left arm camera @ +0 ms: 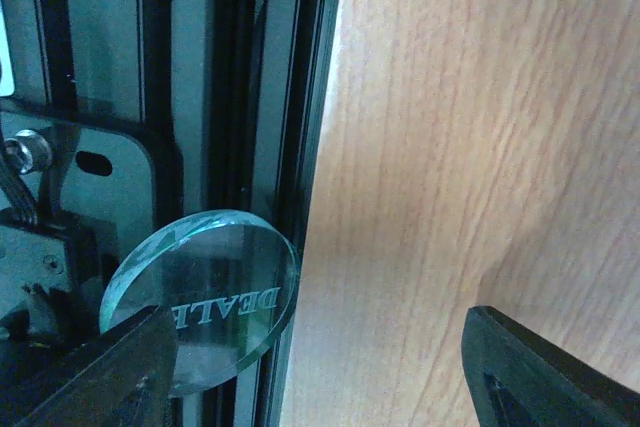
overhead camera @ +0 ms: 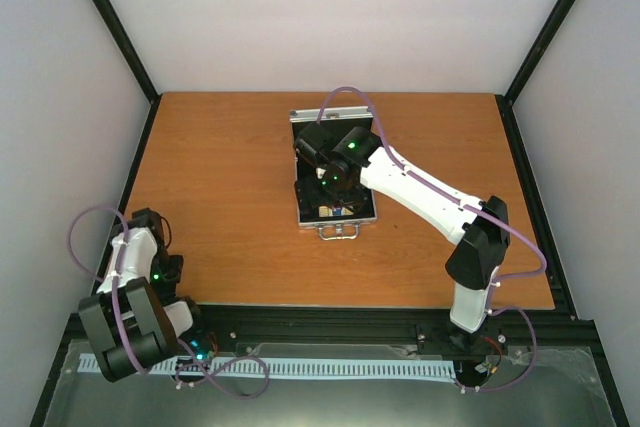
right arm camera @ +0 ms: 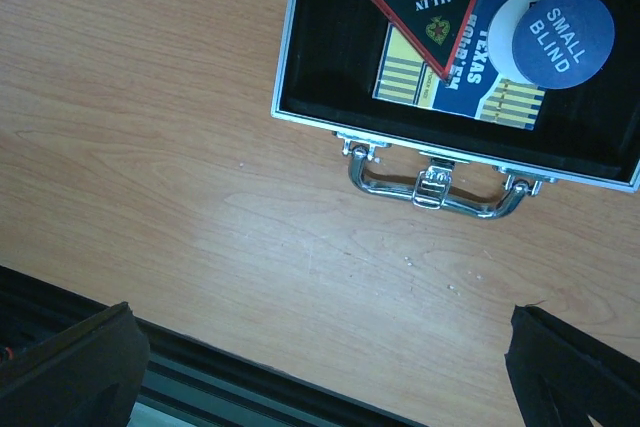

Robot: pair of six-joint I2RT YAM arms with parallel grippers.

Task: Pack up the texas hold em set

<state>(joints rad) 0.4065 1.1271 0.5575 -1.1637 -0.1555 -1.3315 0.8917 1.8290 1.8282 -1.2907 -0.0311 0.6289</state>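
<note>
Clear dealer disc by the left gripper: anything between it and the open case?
The table between the dealer disc and the case shows bare wood. But the right arm hangs over the open case, covering most of it from above; likely in the way.

Tabletop [overhead camera: 230,157]: one, rectangular, of orange-brown wood grain; lay flat.
Walls [overhead camera: 330,17]: plain white; stood on three sides of the tabletop.
Corner struts [overhead camera: 110,22]: black; ran up where the walls met.
Rail [overhead camera: 330,319]: black slotted metal; lay against the tabletop's near edge.
Toothed strip [overhead camera: 330,369]: white; lay below the rail.
Metal sheet [overhead camera: 330,402]: grey; lay under the strip.
</note>
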